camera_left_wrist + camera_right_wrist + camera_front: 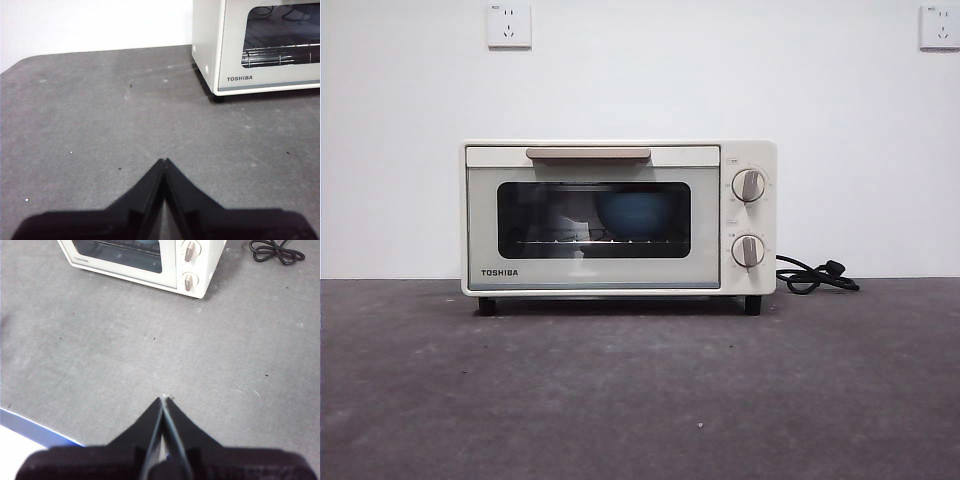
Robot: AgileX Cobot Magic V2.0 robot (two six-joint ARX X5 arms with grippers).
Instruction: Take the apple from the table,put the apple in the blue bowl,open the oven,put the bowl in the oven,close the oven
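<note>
The cream-white TOSHIBA oven (618, 217) stands on the grey table (640, 390) with its door shut. Behind the dark glass the blue bowl (632, 213) rests on the wire rack. The apple is hidden from view. My left gripper (164, 161) hangs shut and empty over bare table, well off the oven's (260, 45) front left corner. Farther back, my right gripper (163, 398) is shut and empty too, over the table in front of the oven's (145, 260) knob side. Neither arm shows in the front view.
A coiled black cord (815, 275) lies on the table to the right of the oven, also seen as the cord (276, 251) in the right wrist view. A white wall with two sockets stands behind. The table's near edge (35, 427) shows by the right gripper.
</note>
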